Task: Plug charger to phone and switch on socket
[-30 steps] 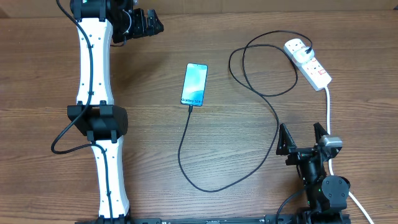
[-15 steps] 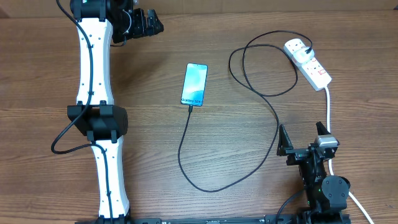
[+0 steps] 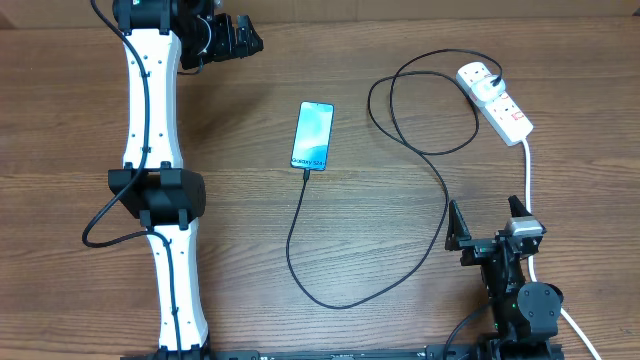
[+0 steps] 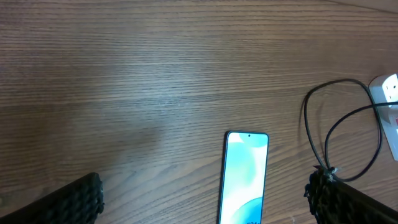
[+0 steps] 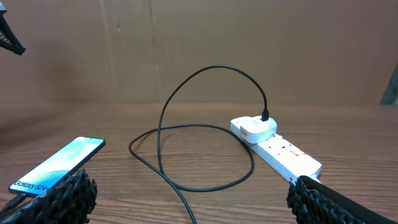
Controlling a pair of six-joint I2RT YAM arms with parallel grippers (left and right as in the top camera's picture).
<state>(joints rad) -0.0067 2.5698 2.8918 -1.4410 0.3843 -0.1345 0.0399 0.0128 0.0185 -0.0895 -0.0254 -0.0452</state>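
**First:** Charger, phone and socket: how are they laid out on the surface, read from left to right?

**Second:** At the far left the white left arm is stretched away along the surface. The left end effector is found at the far edge, turned towards the right. Its fingers are seen at opposite corners of the left wrist view, so it is spread wide and nothing is gripped. The phone is laid flat near the middle, screen up and lit blue-teal, with dark lettering at its near short edge.

**First:** And the cable?

**Second:** The connector tip of the charger is met with that near short edge; whether it is fully seated cannot be told. From there the black cable is run towards the near edge and curved to the right. It is then carried up in a loose loop to a white adaptor set in the end outlet of the socket. The right end effector is placed low at the near right, one finger just beside the cable, opened wide with nothing gripped. The socket is laid at the far right, at a slant, well apart from the phone. A red mark is seen towards its near end; the switch position cannot be read. The thick white cord is led from the socket down past the right end effector.
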